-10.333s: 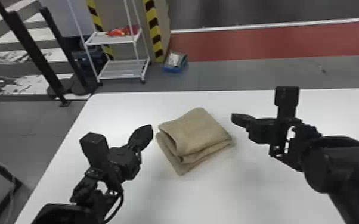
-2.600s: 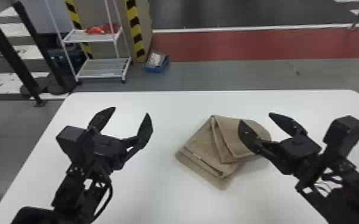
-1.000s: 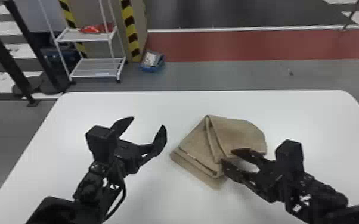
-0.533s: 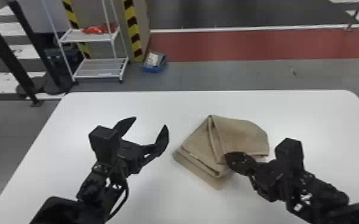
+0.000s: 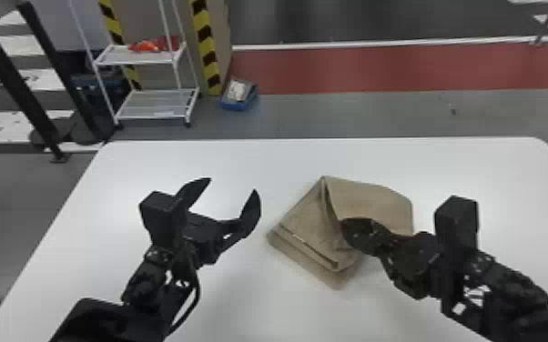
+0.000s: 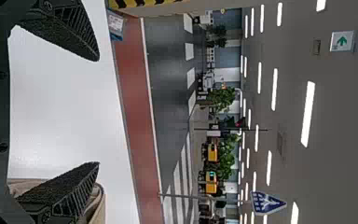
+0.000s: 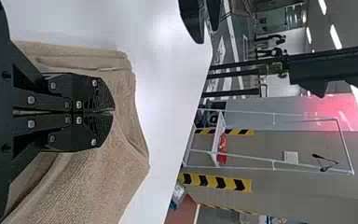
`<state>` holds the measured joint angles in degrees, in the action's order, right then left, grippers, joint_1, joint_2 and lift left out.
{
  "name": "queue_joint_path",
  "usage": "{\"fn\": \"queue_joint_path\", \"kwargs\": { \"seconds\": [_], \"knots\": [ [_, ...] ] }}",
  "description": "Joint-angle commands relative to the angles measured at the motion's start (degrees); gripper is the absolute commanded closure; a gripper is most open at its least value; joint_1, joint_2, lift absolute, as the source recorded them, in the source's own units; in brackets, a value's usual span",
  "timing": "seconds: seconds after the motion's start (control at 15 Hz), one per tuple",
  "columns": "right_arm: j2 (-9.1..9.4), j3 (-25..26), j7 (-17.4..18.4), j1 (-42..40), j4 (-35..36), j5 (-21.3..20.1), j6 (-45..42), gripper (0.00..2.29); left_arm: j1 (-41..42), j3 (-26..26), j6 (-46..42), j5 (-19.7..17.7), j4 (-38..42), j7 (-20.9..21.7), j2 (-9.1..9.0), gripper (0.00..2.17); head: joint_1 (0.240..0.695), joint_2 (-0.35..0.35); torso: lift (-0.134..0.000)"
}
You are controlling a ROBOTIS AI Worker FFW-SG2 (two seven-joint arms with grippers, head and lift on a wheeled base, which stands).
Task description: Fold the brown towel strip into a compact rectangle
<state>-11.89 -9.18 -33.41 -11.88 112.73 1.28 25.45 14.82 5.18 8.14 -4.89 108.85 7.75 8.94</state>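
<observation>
The brown towel lies part-folded and skewed on the white table, its upper flap spread askew. The right gripper has its fingertips closed together at that flap; whether cloth is caught between them cannot be told. A shallow pinch could slip, while one too deep could drag the lower layers crooked. The left gripper, wide apart beside the towel, steadies nothing, so any pull might slide the bundle.

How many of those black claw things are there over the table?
2. The left gripper is over the white table, left of the brown towel, its fingers spread; the right gripper is at the towel, its fingers closed.
</observation>
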Motion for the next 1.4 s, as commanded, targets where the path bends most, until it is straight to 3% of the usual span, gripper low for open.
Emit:
{"fn": "queue_joint_path", "kwargs": {
  "seconds": [0.0,0.2,0.33,0.4,0.47,0.53,0.73,1.0,1.13,1.33],
  "knots": [
    [0.55,-1.19,-0.08,1.15,2.75,2.76,5.80,1.30,-0.41,0.00,-2.38,0.14,-0.74,-0.98,0.03,0.09,0.695,0.107,-0.123],
    [3.10,-3.30,0.63,5.20,3.11,3.90,14.94,1.30,-0.59,-0.79,-3.61,0.23,-0.83,-1.25,-0.06,0.09,0.695,0.145,-0.123],
    [3.36,-6.02,1.77,6.60,1.70,-0.85,19.16,1.29,-0.15,-0.79,-3.61,0.23,-0.57,-1.25,0.12,0.09,0.695,0.166,-0.123],
    [3.36,-6.55,1.86,6.25,1.00,-1.55,18.98,1.13,-0.15,-0.88,-3.61,0.23,-0.74,-1.25,0.20,0.09,0.695,0.174,-0.123],
    [3.28,-5.58,1.86,5.64,1.00,-1.02,18.28,0.49,-0.15,-1.05,-3.61,0.23,-0.83,-1.25,0.29,0.09,0.695,0.181,-0.123],
    [2.92,-4.35,1.86,5.02,1.35,-0.41,17.22,0.05,-0.15,-1.05,-3.61,0.23,-0.92,-1.25,0.29,0.09,0.695,0.182,-0.123],
    [2.22,2.24,-0.51,2.39,4.42,2.41,14.41,0.02,-0.41,-0.61,-3.61,0.23,-0.74,-1.16,0.20,0.09,0.695,0.170,-0.123],
    [-0.94,7.25,-0.78,-2.36,7.32,0.65,6.85,0.20,-0.41,-0.70,-3.44,0.14,-0.83,-1.25,0.29,0.09,0.695,0.103,-0.123],
    [-1.38,9.88,-1.22,-3.77,6.80,0.56,6.85,0.35,-0.41,-0.79,-3.44,0.14,-0.92,-1.25,0.29,0.09,0.695,0.063,-0.123],
    [-1.38,11.99,-2.71,-5.70,5.22,3.11,4.92,0.34,-0.41,-0.88,-3.44,0.23,-0.92,-1.16,0.29,0.09,0.695,0.034,-0.123]
  ]
}}
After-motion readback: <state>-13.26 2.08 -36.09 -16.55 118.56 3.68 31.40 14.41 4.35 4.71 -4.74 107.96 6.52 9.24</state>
